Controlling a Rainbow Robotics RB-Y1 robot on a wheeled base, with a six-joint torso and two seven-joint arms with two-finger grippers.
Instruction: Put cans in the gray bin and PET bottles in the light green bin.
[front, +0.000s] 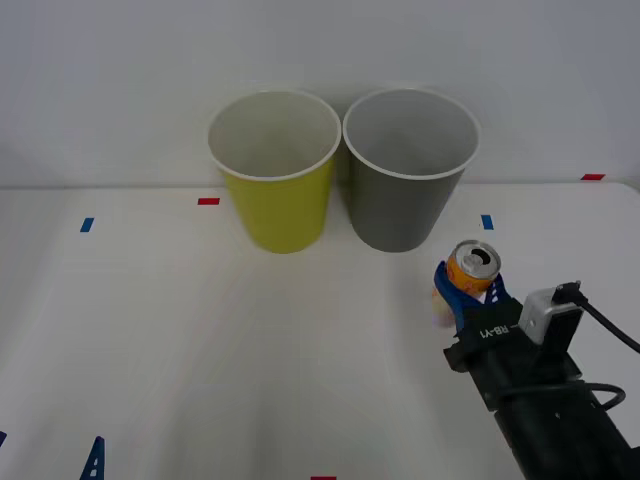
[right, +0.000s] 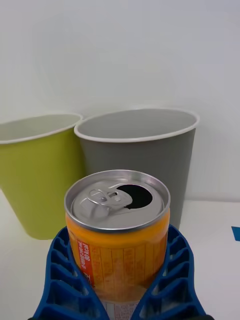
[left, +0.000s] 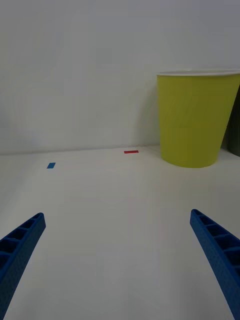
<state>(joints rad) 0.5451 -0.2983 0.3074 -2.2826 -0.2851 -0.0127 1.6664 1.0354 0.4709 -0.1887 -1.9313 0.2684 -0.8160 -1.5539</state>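
Front view: right gripper (front: 466, 292) clamps the upright orange can (front: 472, 268) near the gray bin (front: 409, 168); light green bin (front: 275, 170) just beside it.
Right wrist view: blue fingers (right: 67, 275) hug the can (tab opening visible).
Left wrist view: left gripper (left: 117, 260) spread wide over the table (left: 115, 200).

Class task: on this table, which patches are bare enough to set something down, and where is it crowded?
Bare: the table before the light green bin, out to the left gripper. Crowded: the bins side by side, and the right gripper holding the can before the gray bin.
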